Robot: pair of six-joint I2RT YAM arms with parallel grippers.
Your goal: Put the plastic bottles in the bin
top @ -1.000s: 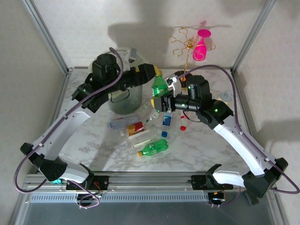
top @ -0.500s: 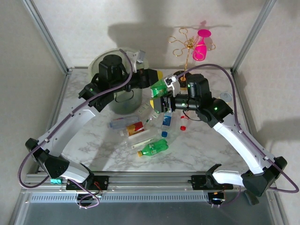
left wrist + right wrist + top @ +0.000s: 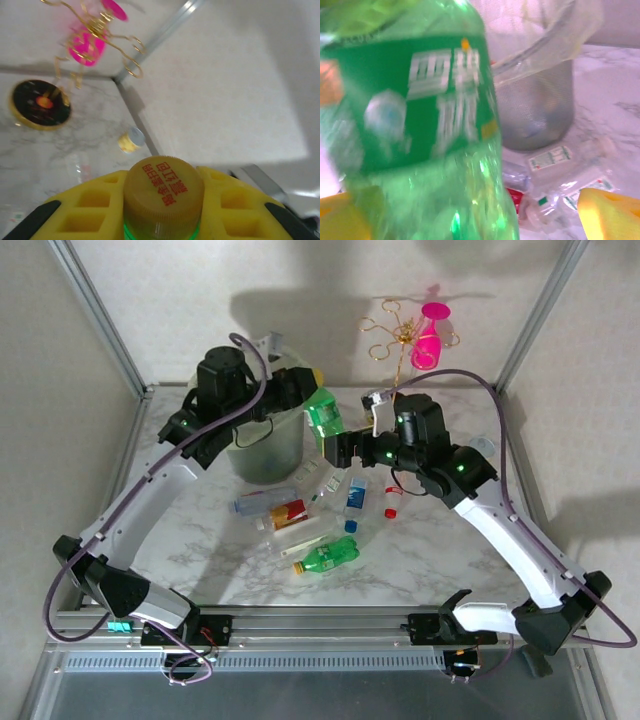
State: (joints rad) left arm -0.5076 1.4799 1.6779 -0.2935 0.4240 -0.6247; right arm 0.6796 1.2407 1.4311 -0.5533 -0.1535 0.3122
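Clenching the capped neck of a green bottle [image 3: 325,415], the left gripper [image 3: 313,382] hangs it neck-up, base tilted nearward, just right of the bin [image 3: 262,455] rim. The right gripper [image 3: 333,447], clamped on it before, now gapes at its base. Nearer, other bottles [image 3: 288,512] litter the table [image 3: 440,560]; a pink goblet [image 3: 428,345] stands far right.

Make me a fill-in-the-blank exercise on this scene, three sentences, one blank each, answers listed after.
1. The bottle that the left tool is shut on by its capped end is ___ in colour.
2. The right tool has its jaws ___, one finger well clear of that bottle.
3. The goblet on the gold wire stand is ___.

Missing words: green; open; pink.
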